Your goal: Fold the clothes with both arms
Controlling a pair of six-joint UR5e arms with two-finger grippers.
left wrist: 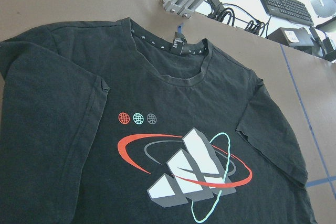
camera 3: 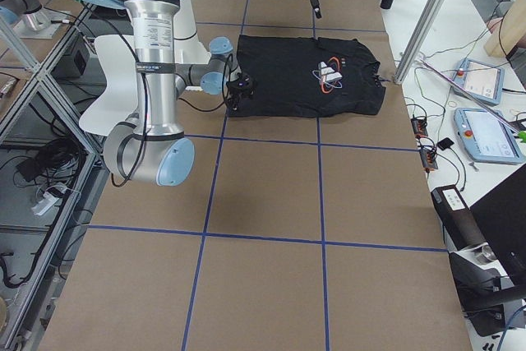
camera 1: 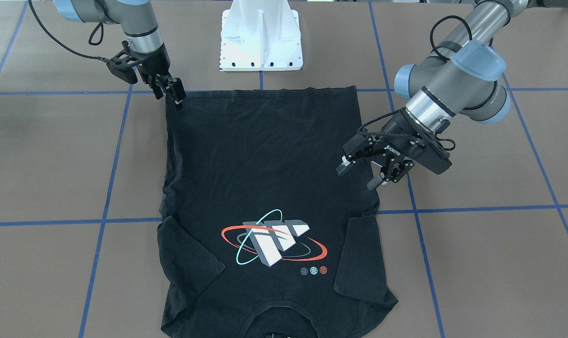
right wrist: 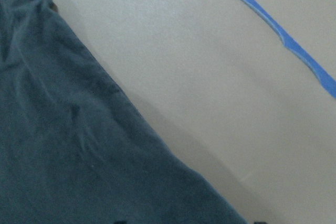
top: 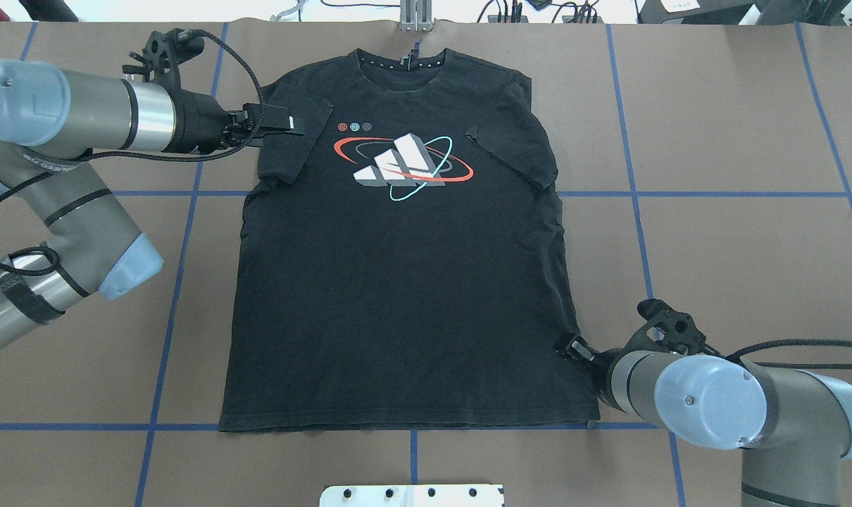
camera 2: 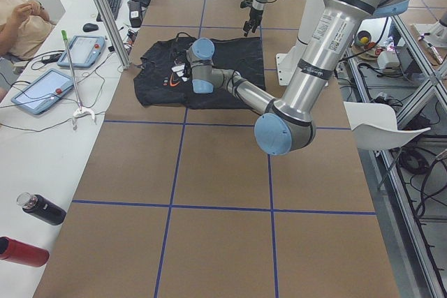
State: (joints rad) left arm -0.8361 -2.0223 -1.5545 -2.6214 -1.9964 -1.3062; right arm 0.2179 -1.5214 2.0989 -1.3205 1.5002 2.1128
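Note:
The black T-shirt (camera 1: 265, 155) lies flat and face up on the brown table, its collar toward the far edge and its orbit graphic (top: 401, 165) showing. My left gripper (camera 1: 359, 178) is open and empty, hovering above the shirt's left side by the sleeve (top: 289, 123). Its wrist view shows the collar and graphic (left wrist: 184, 166) from above, with no fingers in it. My right gripper (camera 1: 171, 96) is open and low at the shirt's right side near the hem corner (top: 567, 346). Its wrist view shows the shirt's edge (right wrist: 79, 156) between two dark fingertips.
The white pedestal base (camera 1: 261, 37) stands just behind the hem. Blue tape lines (top: 637, 193) cross the table. An aluminium post (top: 415, 17) rises behind the collar. Tablets and cables lie on the operators' desk (camera 2: 42, 88), and two bottles (camera 2: 42, 209) lie at the table's left end.

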